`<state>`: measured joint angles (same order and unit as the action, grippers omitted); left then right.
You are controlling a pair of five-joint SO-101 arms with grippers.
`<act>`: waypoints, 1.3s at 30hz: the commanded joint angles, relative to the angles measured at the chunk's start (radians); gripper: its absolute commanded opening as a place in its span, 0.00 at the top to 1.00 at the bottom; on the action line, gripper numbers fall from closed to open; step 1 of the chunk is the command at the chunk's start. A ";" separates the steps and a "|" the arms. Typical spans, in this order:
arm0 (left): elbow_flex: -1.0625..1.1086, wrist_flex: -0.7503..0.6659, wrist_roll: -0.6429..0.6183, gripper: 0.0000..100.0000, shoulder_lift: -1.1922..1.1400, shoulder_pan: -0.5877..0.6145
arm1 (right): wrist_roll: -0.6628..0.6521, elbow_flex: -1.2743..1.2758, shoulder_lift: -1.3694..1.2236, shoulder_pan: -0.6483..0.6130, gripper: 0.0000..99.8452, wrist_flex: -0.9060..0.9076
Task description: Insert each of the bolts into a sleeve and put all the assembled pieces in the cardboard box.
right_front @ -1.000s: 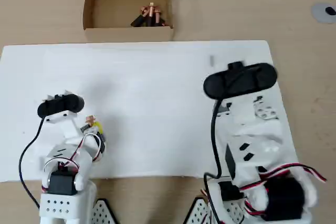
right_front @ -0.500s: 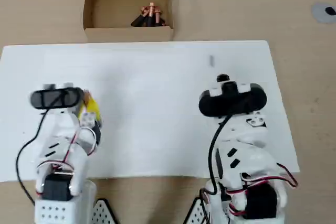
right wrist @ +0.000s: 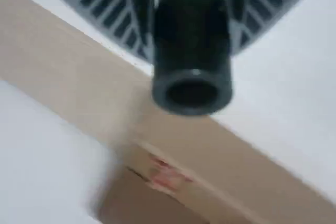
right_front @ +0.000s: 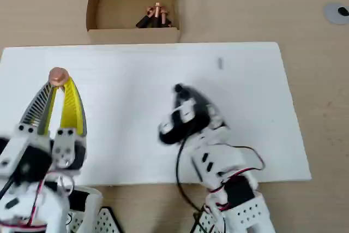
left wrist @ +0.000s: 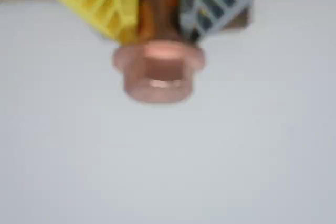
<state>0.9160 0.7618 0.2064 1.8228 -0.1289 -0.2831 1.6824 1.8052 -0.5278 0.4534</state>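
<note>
Left gripper [left wrist: 159, 30] is clamped on a copper-coloured flanged metal bolt [left wrist: 159, 72] — right gripper [right wrist: 191, 40] pinches a black hollow cylindrical sleeve [right wrist: 192, 72], open end outward.

The left claw [right_front: 58, 82] has lifted its bolt [right_front: 58, 75] forward, while the right claw [right_front: 179, 92] (gripping a sleeve [right wrist: 192, 51]) swung toward centre.
</note>
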 commanded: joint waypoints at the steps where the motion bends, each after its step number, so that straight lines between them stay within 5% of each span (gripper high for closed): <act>1: -0.075 -0.020 0.006 1.00 0.002 -0.098 | -0.008 0.007 0.105 -0.160 0.99 -0.061; 10: 0.026 0.129 0.002 1.00 0.002 -0.212 | 0.161 0.007 0.113 -0.216 0.99 -0.061; 21: 0.296 -0.242 -0.199 1.00 0.004 -0.166 | 0.367 0.005 0.113 -0.217 0.99 -0.063; 39: 0.416 -0.334 -0.229 1.00 0.002 -0.305 | 0.443 0.007 0.105 -0.371 0.99 -0.161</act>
<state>1.3456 0.4273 -0.0115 1.8213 -0.3974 0.1542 1.6901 1.8082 -0.8700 0.3138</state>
